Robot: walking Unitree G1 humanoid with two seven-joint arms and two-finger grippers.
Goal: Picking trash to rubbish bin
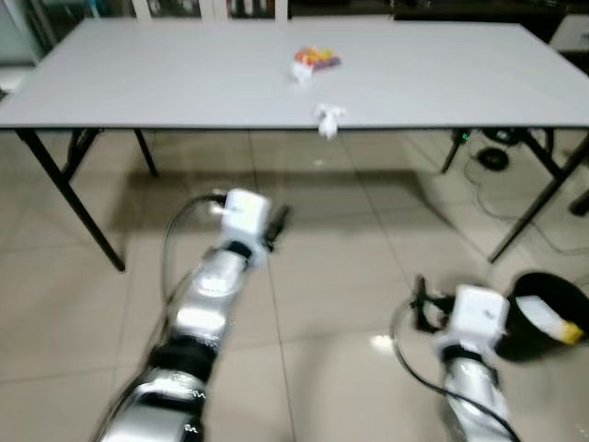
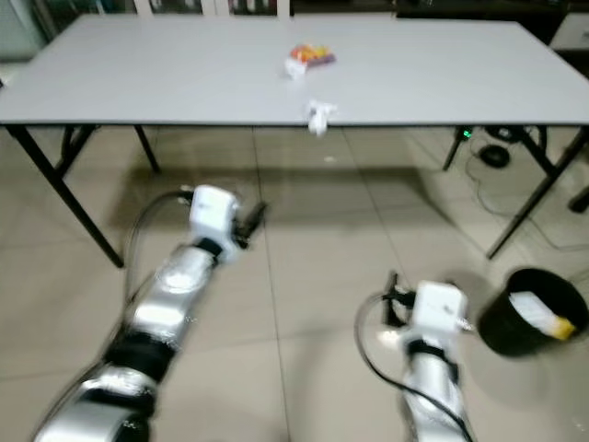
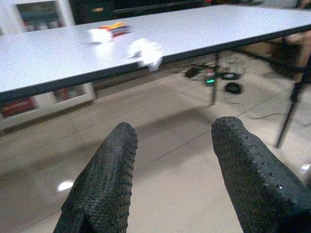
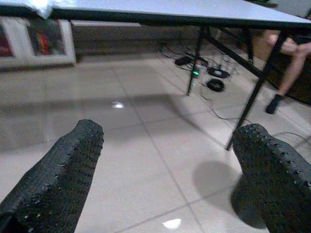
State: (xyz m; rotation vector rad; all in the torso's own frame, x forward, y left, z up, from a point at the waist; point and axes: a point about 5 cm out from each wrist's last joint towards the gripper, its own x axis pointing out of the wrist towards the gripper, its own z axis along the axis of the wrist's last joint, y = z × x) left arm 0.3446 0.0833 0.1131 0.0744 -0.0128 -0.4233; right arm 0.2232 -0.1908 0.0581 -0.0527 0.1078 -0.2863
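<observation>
We face the white table, both grippers empty.
Left gripper and right gripper gape wide; crumpled paper on table edge, bin right.

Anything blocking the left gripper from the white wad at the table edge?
Nothing visible. The left gripper is open, with bare floor and air between it and the white wad on the table's near edge.

No legible text, label, brand or number on any surface, wrapper included.
</observation>
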